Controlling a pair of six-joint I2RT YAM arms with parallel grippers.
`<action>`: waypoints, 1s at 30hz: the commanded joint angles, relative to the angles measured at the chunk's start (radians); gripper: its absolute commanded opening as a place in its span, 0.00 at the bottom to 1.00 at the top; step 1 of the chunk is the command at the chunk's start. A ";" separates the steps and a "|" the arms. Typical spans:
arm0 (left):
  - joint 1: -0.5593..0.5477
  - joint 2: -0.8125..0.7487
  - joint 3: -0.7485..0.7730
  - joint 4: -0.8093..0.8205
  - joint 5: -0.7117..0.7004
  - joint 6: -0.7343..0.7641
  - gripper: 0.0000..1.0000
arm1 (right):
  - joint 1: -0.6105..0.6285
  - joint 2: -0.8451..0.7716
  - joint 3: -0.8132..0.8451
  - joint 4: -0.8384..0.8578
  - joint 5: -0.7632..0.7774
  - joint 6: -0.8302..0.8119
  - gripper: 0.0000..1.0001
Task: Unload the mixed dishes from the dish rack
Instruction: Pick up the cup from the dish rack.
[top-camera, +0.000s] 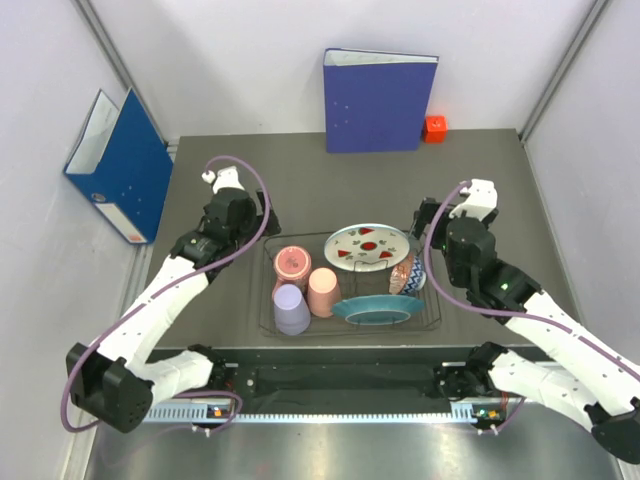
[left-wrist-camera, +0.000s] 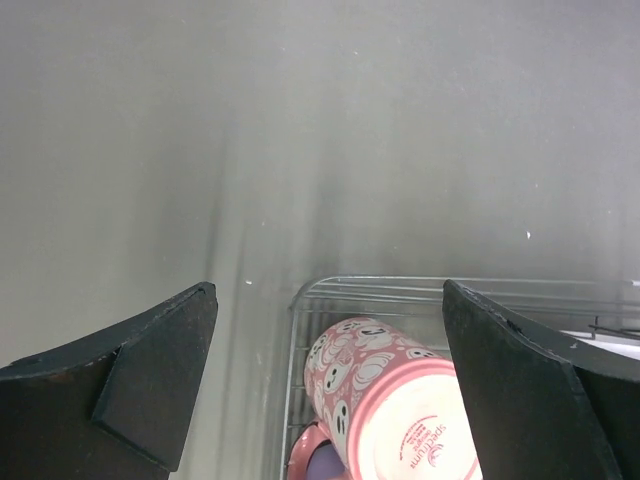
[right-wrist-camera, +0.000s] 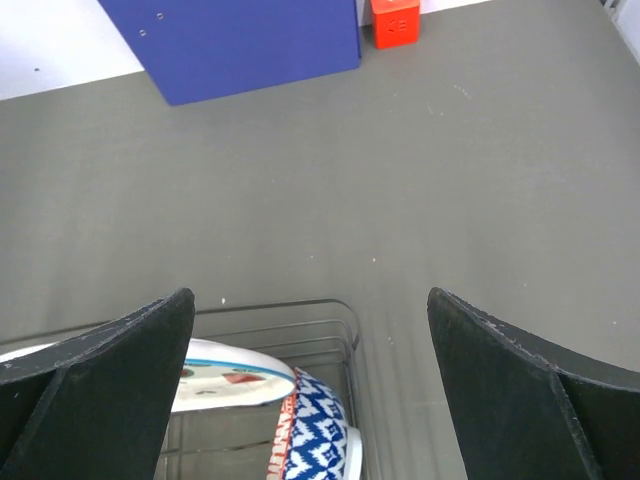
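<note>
The dark wire dish rack (top-camera: 440, 312) stands at the table's near middle. It holds two pink cups (top-camera: 291, 264) (top-camera: 323, 291), a lavender cup (top-camera: 291, 310), the white watermelon plate (top-camera: 366, 246), the teal plate (top-camera: 377, 309) and the red-and-blue patterned bowl (top-camera: 408, 272). My left gripper (top-camera: 264, 224) is open and empty above the rack's far left corner; its wrist view shows a pink ghost-print cup (left-wrist-camera: 390, 400) standing between the open fingers (left-wrist-camera: 160, 370). My right gripper (top-camera: 425, 222) is open and empty over the rack's far right corner, above the bowl (right-wrist-camera: 315, 430) and the white plate (right-wrist-camera: 225, 372).
A blue binder (top-camera: 378, 100) stands at the back centre with a small red cube (top-camera: 434, 128) beside it; both show in the right wrist view, binder (right-wrist-camera: 250, 40) and cube (right-wrist-camera: 393, 20). A second blue binder (top-camera: 115, 165) leans at the left, off the table.
</note>
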 joint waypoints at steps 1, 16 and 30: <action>-0.005 -0.034 -0.014 0.002 -0.034 0.011 0.99 | 0.032 0.002 0.017 0.021 0.022 -0.018 1.00; -0.385 -0.109 0.005 -0.269 -0.349 -0.164 0.99 | 0.095 -0.016 0.044 0.062 0.014 -0.068 1.00; -0.665 -0.155 -0.017 -0.418 -0.393 -0.296 0.96 | 0.103 -0.018 -0.002 0.059 0.001 -0.026 1.00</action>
